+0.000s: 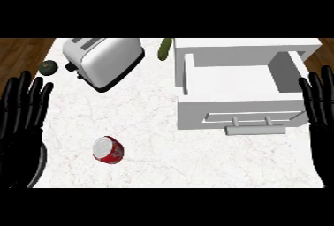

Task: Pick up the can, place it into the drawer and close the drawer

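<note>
Both hands sit nearest, at the view's lower corners. Left hand [20,128] shows at the left edge, palm flat and fingers straight, pointing to the far side, partly over the counter's left rim; it holds nothing. Right hand [321,110] shows at the right edge in the same pose, fingers straight and spread, holding nothing, just beside the drawer's right wall.

On the near left part of the white marble counter [163,132] stands the can [108,150], red with a silvery top, upright so that its top faces straight up. It is apart from both hands, nearer the left one, and well apart from the drawer.

At the far right, the drawer [238,114] is pulled out of its white cabinet [248,46]. Its inside is white, and its front panel faces the near side, with a grey bar handle [254,129] along that panel.

At the far left, a silver toaster [104,59] lies at an angle, with a dark knob on its left end. Left of it, by the counter's edge, is a dark green round vegetable [48,67]. Between the toaster and the cabinet, at the far edge, lies a green cucumber [165,48]. Brown wooden floor [26,53] shows beyond the counter at both far corners.
</note>
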Controlling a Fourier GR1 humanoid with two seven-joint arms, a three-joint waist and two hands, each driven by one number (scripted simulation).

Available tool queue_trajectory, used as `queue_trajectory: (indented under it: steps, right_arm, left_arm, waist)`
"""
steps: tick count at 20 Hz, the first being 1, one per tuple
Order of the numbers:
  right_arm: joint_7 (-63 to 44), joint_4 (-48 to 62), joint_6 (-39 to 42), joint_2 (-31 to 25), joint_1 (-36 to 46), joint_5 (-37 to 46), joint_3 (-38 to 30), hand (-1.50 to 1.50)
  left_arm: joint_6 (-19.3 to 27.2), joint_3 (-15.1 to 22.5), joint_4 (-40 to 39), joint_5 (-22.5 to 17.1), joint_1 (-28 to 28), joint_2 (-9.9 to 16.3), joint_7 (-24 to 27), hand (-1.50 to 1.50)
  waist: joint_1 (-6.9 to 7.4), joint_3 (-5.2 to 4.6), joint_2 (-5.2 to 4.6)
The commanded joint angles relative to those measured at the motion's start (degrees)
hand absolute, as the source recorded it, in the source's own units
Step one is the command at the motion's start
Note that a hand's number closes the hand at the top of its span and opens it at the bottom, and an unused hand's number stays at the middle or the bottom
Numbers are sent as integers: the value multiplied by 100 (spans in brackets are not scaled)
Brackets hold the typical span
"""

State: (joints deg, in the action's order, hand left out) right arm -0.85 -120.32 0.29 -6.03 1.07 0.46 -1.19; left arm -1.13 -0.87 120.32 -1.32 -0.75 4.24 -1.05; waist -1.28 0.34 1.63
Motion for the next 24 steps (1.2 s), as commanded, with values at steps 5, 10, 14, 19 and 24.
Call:
queue_trajectory:
  steps: [5, 10, 14, 19, 24]
  right_arm:
    - [34, 2, 163, 98, -241, -121, 231, -150]
    - [-944, 343, -463, 122, -559, -56, -506, -150]
    - [-1384, -375, -265, -26, -966, -503, -736, -150]
    - [-1166, -508, -7, -126, -1292, -849, -1124, -150]
    - [-821, -547, 489, -141, -1922, -1233, -1455, -150]
  left_arm:
    - [-2020, 473, 165, -1877, 37, 684, 125, -150]
    - [-2775, 272, -218, -2080, -942, 1606, -509, -150]
    - [-3138, -637, -48, -3132, -996, 2267, -950, -150]
    - [-3505, -1277, -19, -4068, -1130, 2654, -1279, -150]
    - [-3696, -1521, 98, -4251, -1353, 2575, -1442, -150]
  waist:
    - [87, -43, -164]
    - [167, -39, -167]
    - [124, -35, -148]
    - [127, -33, -150]
    - [123, -33, -148]
